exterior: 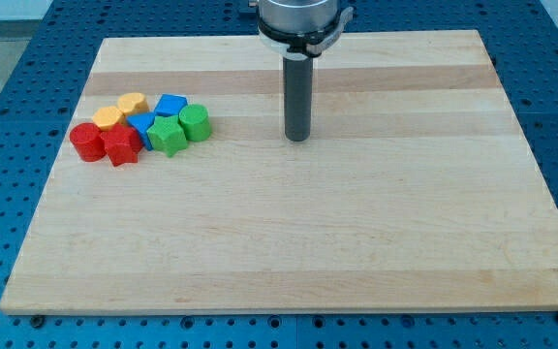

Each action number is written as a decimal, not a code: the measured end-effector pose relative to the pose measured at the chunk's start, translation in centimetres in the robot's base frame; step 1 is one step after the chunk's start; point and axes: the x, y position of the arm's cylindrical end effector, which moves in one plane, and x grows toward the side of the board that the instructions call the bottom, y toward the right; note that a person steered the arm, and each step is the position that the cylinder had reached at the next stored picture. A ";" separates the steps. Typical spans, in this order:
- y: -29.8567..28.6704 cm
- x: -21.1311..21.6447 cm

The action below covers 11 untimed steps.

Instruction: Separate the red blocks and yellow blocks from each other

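All the blocks lie in one tight cluster at the board's upper left. A red cylinder point(86, 142) and a red star point(120, 146) sit at the cluster's lower left, touching each other. Two yellow blocks point(108, 119) point(132, 104) sit just above them, the lower yellow one touching the reds. A blue block point(170, 105) and a second blue block point(142, 125) lie in the middle. A green star point(169, 137) and a green cylinder point(195, 123) sit on the right side. My tip point(298, 138) stands on the board well to the right of the cluster, apart from every block.
The wooden board point(298, 242) lies on a blue perforated table point(8, 107). The arm's grey flange point(298, 19) hangs over the board's top edge.
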 end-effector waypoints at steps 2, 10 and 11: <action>-0.7 0.0; -31.1 5.8; -31.1 5.4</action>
